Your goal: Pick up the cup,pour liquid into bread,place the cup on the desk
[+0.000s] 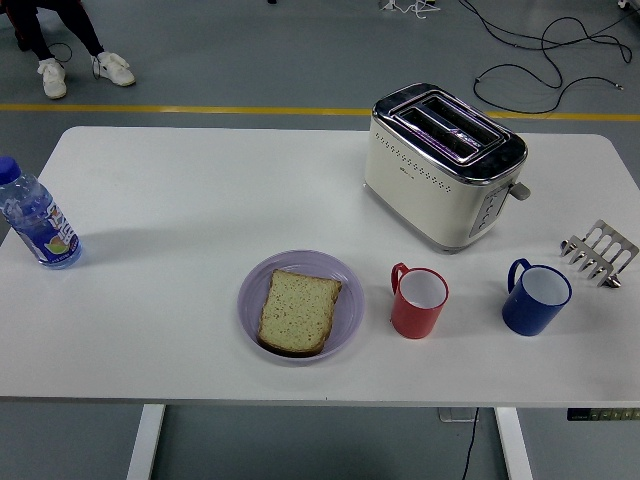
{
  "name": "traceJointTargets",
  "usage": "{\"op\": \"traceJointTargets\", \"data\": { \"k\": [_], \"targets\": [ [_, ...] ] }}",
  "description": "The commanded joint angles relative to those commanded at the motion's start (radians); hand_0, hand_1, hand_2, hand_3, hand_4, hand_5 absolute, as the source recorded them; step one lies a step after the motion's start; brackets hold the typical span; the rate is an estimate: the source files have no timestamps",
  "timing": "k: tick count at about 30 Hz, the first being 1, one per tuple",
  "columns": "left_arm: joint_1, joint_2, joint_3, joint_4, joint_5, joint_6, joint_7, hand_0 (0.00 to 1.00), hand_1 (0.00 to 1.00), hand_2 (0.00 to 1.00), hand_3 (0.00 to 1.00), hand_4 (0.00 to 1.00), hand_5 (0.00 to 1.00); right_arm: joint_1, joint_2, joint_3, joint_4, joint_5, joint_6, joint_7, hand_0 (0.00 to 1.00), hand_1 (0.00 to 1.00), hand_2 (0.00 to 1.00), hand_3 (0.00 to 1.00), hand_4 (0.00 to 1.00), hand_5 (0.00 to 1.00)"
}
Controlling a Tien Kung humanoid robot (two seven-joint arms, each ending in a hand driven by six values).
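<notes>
A slice of bread (298, 311) lies flat on a pale purple plate (345, 290) near the table's front middle. Just right of the plate a red cup (418, 302) stands upright, its handle turned to the back left. A blue cup (535, 298) stands upright further right, its handle also at the back left. Neither of my hands shows anywhere in the head view.
A cream and chrome toaster (443, 163) sits behind the cups. A metal toast rack (600, 251) is at the right edge and a water bottle (37, 217) at the left edge. A person's legs and white shoes (115, 68) show on the floor at top left.
</notes>
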Motion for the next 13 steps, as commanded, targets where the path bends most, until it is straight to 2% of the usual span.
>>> {"op": "traceJointTargets", "data": {
  "k": [13],
  "targets": [
    [-0.003,0.0,-0.006,0.0,0.007,-0.002,0.002,0.655,0.692,0.712,0.605,0.344,0.925,0.006,0.002,0.01,0.003,0.002,0.0,-0.002,0.606,0.548,0.62,0.59,0.541,0.019]
  ]
}}
